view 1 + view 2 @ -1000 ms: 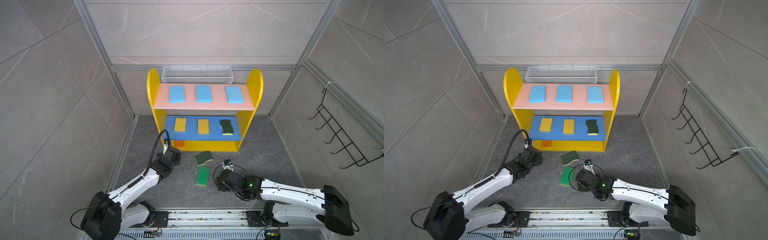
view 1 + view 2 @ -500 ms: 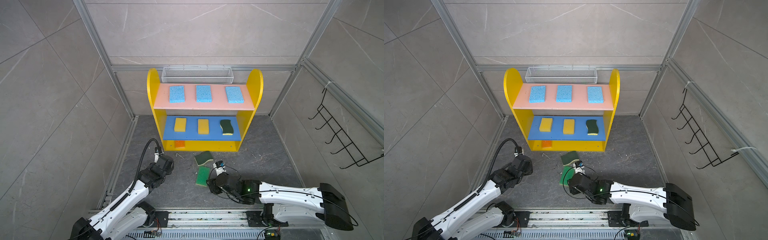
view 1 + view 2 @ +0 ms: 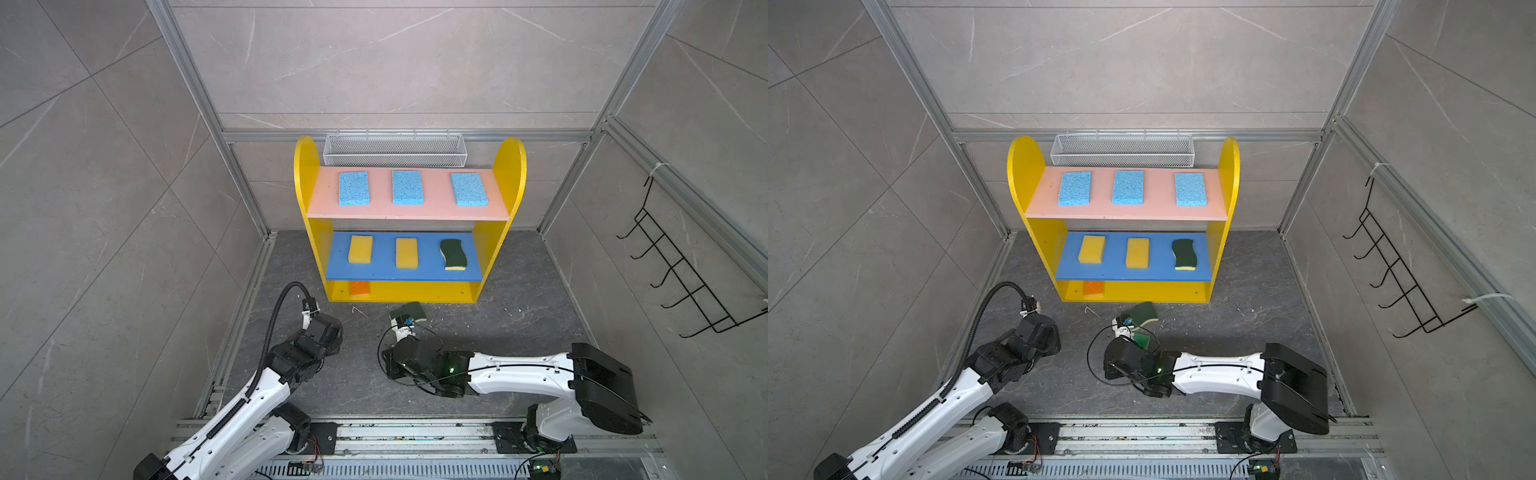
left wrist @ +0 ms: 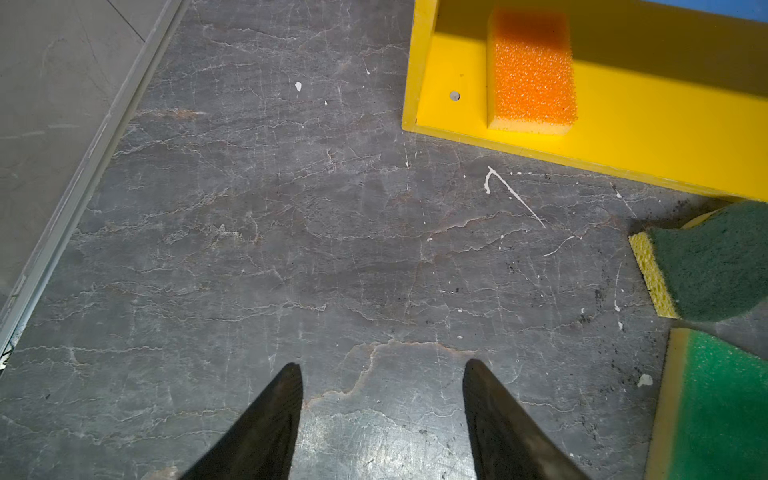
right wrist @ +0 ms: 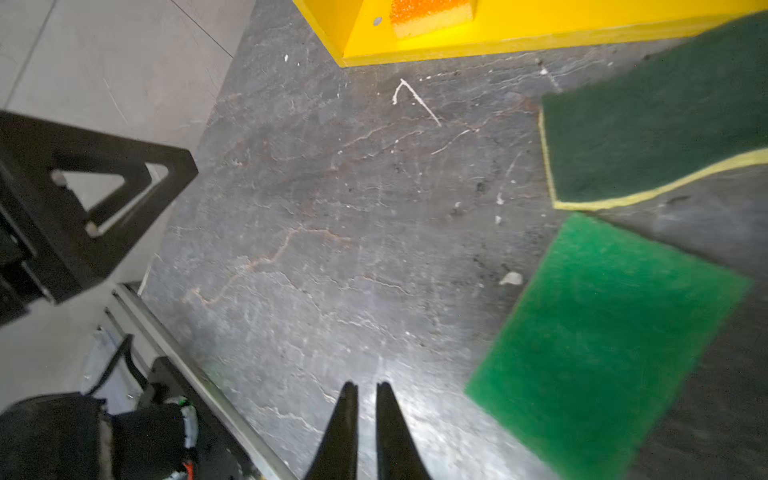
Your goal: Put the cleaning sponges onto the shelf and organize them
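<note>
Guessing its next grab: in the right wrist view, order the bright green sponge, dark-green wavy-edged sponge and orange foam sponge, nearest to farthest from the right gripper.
From the right gripper:
1. Bright green sponge, on the floor.
2. Dark-green wavy sponge, floor, near shelf.
3. Orange sponge, shelf's bottom tier.

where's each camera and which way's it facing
Top views: high above the arms, looking down at the shelf; left arm, right arm show.
Left wrist: low over floor, facing the orange sponge; open jaws show.
Right wrist: low, facing the bright green sponge; shut jaws, left arm show.
Shared: both wrist views see the orange sponge.
</note>
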